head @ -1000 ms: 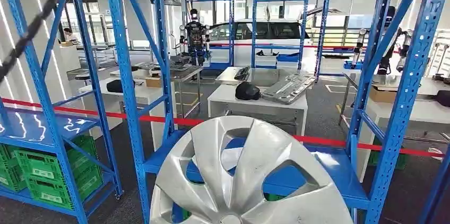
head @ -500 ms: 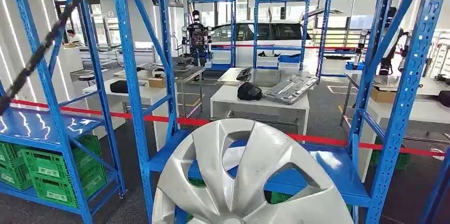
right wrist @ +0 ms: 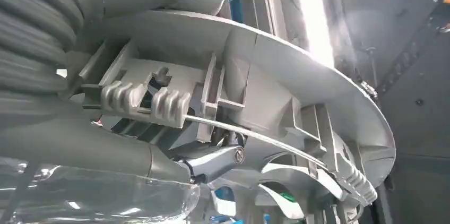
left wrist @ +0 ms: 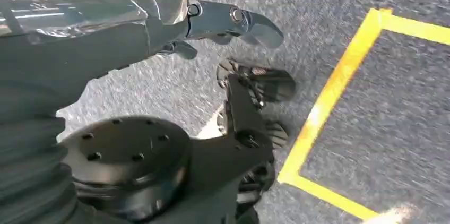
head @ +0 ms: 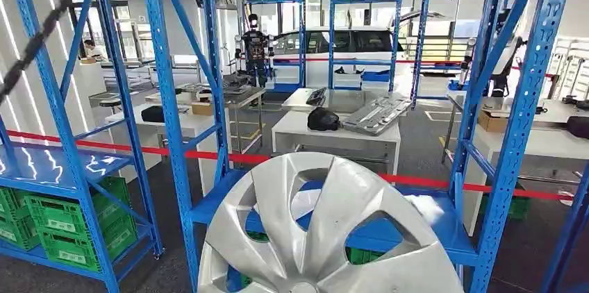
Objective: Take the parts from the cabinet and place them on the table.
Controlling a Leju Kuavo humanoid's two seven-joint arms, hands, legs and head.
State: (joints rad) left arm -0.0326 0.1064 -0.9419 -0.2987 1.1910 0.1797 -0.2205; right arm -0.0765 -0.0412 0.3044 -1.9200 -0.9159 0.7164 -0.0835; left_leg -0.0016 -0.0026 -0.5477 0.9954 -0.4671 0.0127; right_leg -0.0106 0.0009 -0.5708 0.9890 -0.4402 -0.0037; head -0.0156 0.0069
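The whole picture slides a little in the head view, so the camera is moving, not the things. The blue rack post [head: 161, 91] sits a bit more to the left than half a second ago, back near where it was at first. The white table [head: 338, 128] slips a little left too. The silver wheel cover [head: 326, 230] stays low in front, with almost no shift.

The right hand [right wrist: 159, 165] grips a silver wheel cover [right wrist: 297, 91] seen from its ribbed grey back, the thick thumb lying over the cover's rim and a darker finger [right wrist: 212, 161] hooked under its inner ribs beside a thin metal retaining wire [right wrist: 254, 136].
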